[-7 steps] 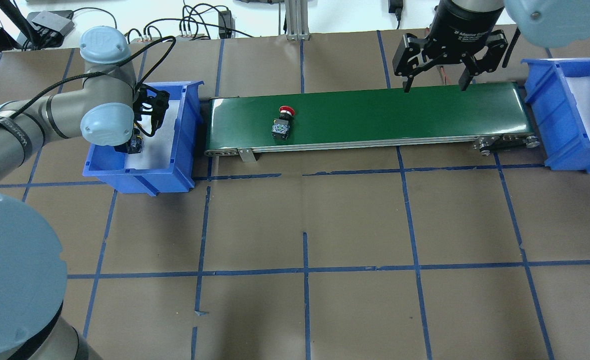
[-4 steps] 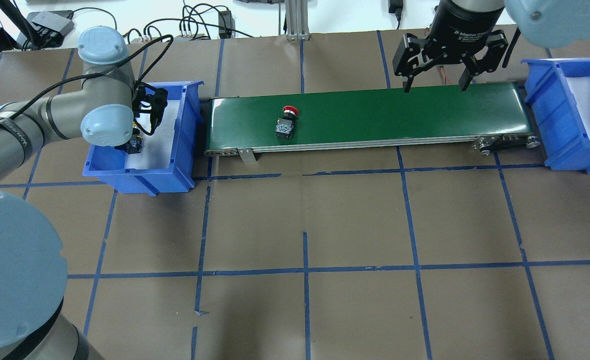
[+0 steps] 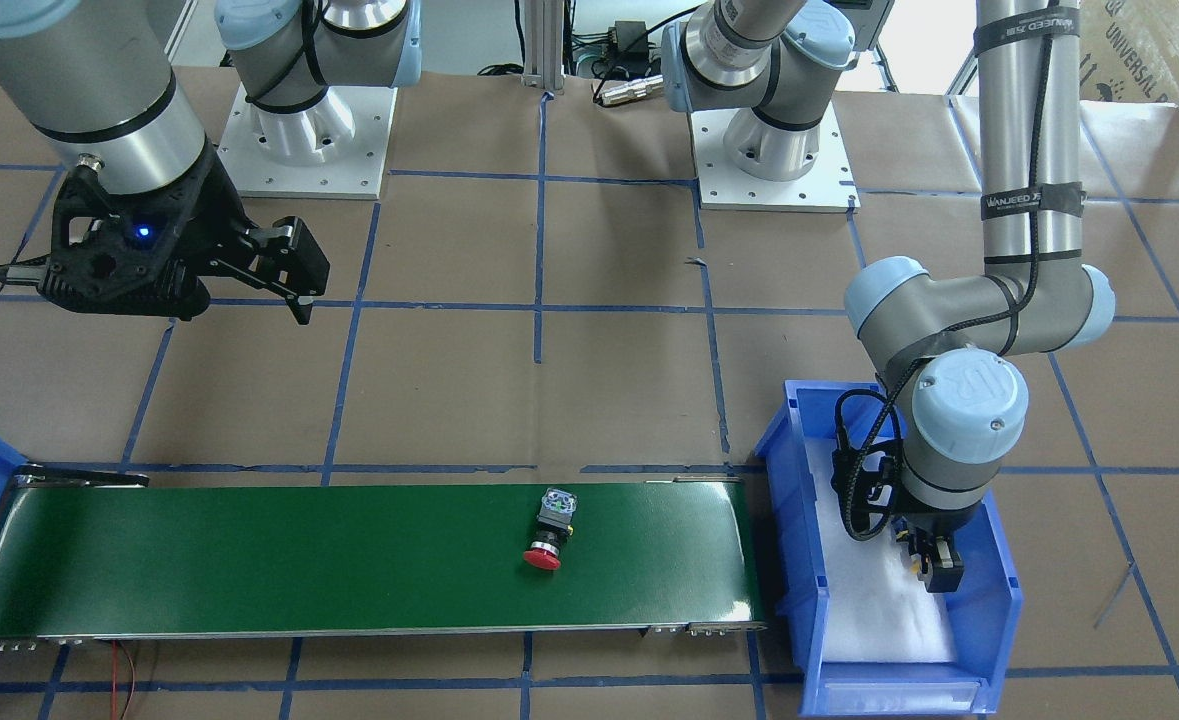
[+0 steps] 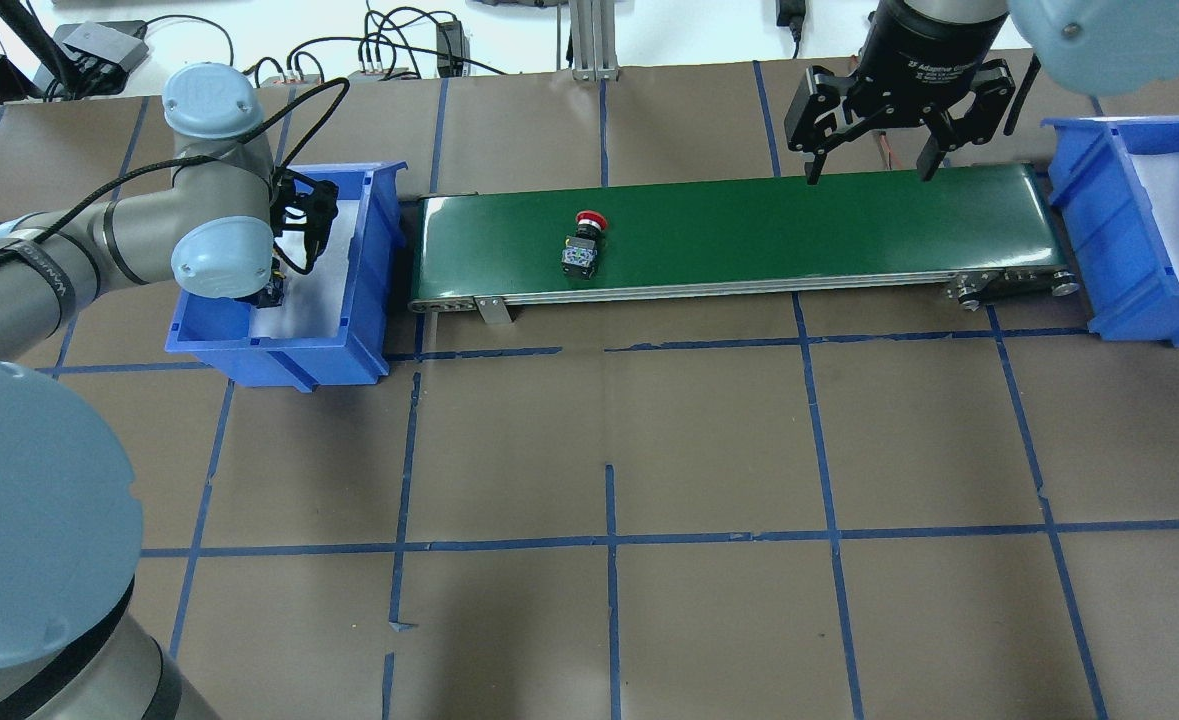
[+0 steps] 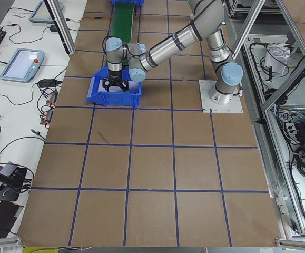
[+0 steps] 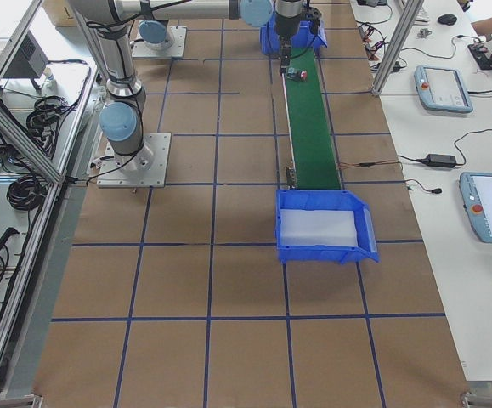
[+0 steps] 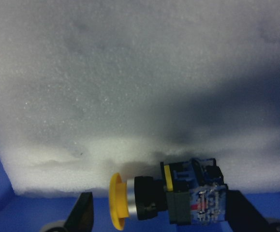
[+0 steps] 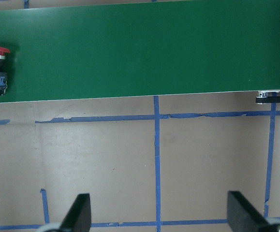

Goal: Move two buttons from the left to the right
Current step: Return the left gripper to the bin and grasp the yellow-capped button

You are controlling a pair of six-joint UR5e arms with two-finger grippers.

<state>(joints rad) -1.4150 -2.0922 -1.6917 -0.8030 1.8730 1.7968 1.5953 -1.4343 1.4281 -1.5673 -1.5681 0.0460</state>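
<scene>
In the front-facing view, the red button (image 3: 547, 540) lies on its side on the green belt (image 3: 249, 560), nearer the belt's end by the blue source bin (image 3: 784, 520). It was probably put there so the belt carries it across. The left claw (image 3: 934, 565) reaches down into that bin.

In the overhead view, the right claw (image 4: 870, 178) hangs spread wide over the belt's opposite end, beside the receiving bin (image 4: 1074, 215). It seems poised to collect arrivals.

The left side view also shows the left claw reaching into the blue source bin.

In the left wrist view, the yellow button (image 7: 169, 200) lies sideways on white foam (image 7: 130, 72). The left claw's fingers (image 7: 84, 215) stand apart on either side of it, lined up to grip and not yet clamped.

In the right wrist view, only the brown surface (image 8: 202, 159) shows between the parted fingers, with the red button at the frame's edge on the belt.
</scene>
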